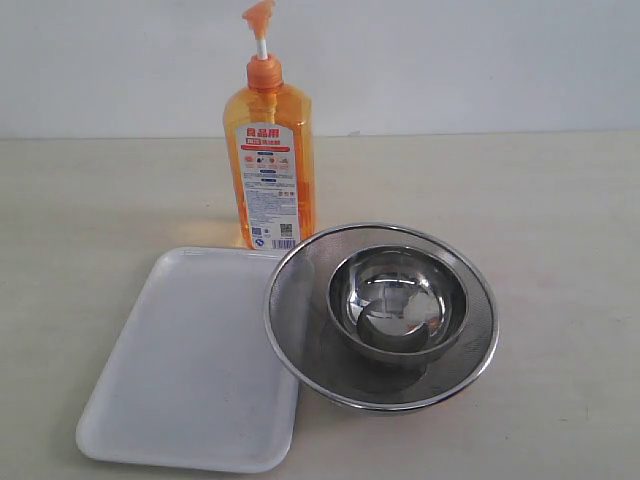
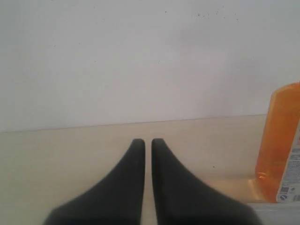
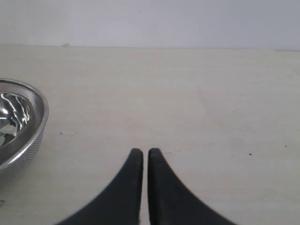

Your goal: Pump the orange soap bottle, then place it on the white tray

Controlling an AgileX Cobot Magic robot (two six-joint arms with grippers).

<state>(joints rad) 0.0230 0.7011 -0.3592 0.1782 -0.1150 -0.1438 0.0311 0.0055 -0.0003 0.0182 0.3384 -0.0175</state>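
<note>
Exterior view, nearest first: the white tray [image 1: 180, 370] lies flat on the pale table [image 1: 560, 250] at front left, with nothing on it. Beside it at front right sits a round steel mesh strainer [image 1: 300, 345] with a shiny steel bowl [image 1: 400, 300] inside; the strainer's rim overlaps the tray's right edge from this angle. Behind the tray's far edge the orange soap bottle [image 1: 270, 170] stands upright on the table, off the tray, its pump head raised on the white stem and its label facing the camera. A plain white wall [image 1: 450, 60] closes the scene. Neither arm shows here. Left wrist view has the left gripper [image 2: 148, 141] with its black fingers drawn together to a thin slit, holding nothing; the bottle stands farther on and off to one side, well apart from the fingertips. Right wrist view has the right gripper [image 3: 142, 151] likewise closed and empty above bare table, with the strainer's rim off to one side.
</note>
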